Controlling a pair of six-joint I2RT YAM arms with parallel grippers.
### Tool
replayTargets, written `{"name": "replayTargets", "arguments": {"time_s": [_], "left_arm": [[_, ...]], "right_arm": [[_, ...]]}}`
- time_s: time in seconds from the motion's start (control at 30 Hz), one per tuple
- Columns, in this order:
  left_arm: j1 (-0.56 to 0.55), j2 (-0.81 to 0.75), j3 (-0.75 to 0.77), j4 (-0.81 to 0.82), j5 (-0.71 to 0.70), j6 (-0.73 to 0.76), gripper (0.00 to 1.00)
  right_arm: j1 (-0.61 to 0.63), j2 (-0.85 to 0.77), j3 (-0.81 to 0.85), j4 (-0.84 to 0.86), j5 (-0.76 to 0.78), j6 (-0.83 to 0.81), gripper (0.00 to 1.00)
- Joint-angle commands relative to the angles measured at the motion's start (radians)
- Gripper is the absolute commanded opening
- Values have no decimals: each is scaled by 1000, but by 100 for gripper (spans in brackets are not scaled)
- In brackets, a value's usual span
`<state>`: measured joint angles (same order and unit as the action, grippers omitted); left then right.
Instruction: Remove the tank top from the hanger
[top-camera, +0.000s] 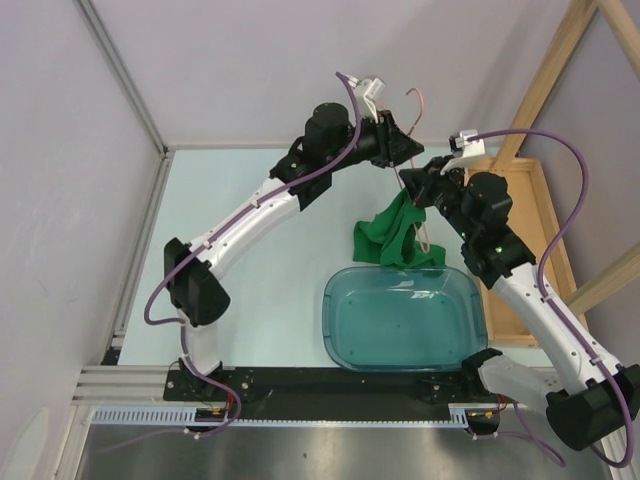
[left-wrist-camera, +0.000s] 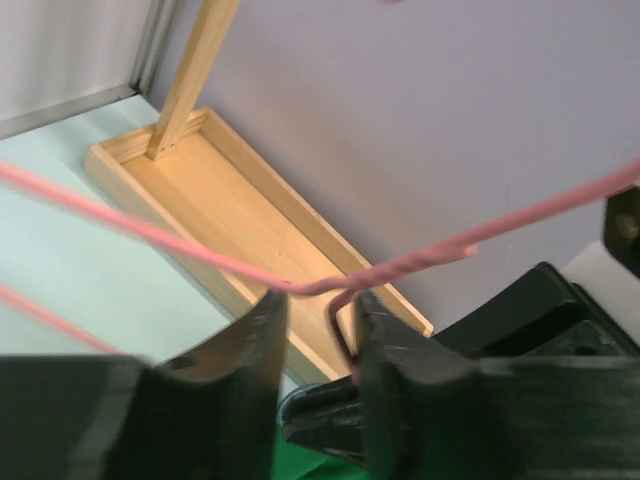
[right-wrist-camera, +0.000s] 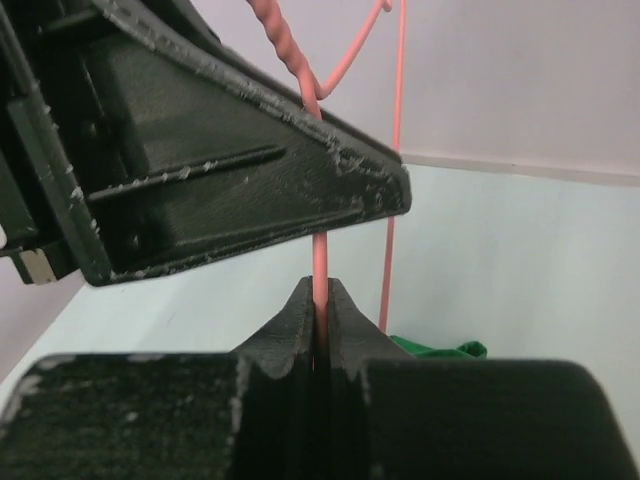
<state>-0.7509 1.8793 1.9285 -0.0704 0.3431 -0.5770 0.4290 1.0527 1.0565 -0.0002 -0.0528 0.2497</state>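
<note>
Left gripper (left-wrist-camera: 315, 330): we see it closing around the neck of the hanger (left-wrist-camera: 420, 258).
Right gripper (right-wrist-camera: 322, 310): pinched tight on one pink wire.
Tank top (top-camera: 395, 238): bunched, hanging from the hanger's lower end, at 12 o'clock of the teal tub (top-camera: 345, 335).
Progress: we judge it mostly slipped off, but not yet free.

Hanger (right-wrist-camera: 320, 265): thin pink wire, smooth coating, twisted at neck. Tank top (top-camera: 395, 238): soft matt green cloth. Tub (top-camera: 400, 320): translucent glossy teal plastic. Tray (left-wrist-camera: 250, 215): pale bare wood. Fingers (right-wrist-camera: 290, 340): matt black plastic, scuffed edges. Table (top-camera: 270, 300): smooth, pale, matt.
</note>
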Motion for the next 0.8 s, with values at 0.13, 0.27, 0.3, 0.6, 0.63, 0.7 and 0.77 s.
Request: {"name": "replayTargets", "arguments": {"time_s": [0.13,0.27,0.3,0.6,0.63,0.7,0.77], "left_arm": [[10,37,116,-2,-19,43,0],[47,63,136,17,17,36,0],[56,69,144,35,31,32,0],[145,127,268,98,304,10,0],[159,127,268,107,347,2,0],[168,126,262,147,455,-17,0],[180,112,250,173,485,-17,0]], "right_arm": [[8,-28,-9,72,-30,-33,4],[10,4,6,68,22,-38,27],[8,12,16,60,25,-35,36],[5,38,145,-136,31,-38,63],[1,38,157,-147,1,-35,63],[-9,35,192,-182,-53,-24,63],[-22,39,214,-201,-126,-6,63]]}}
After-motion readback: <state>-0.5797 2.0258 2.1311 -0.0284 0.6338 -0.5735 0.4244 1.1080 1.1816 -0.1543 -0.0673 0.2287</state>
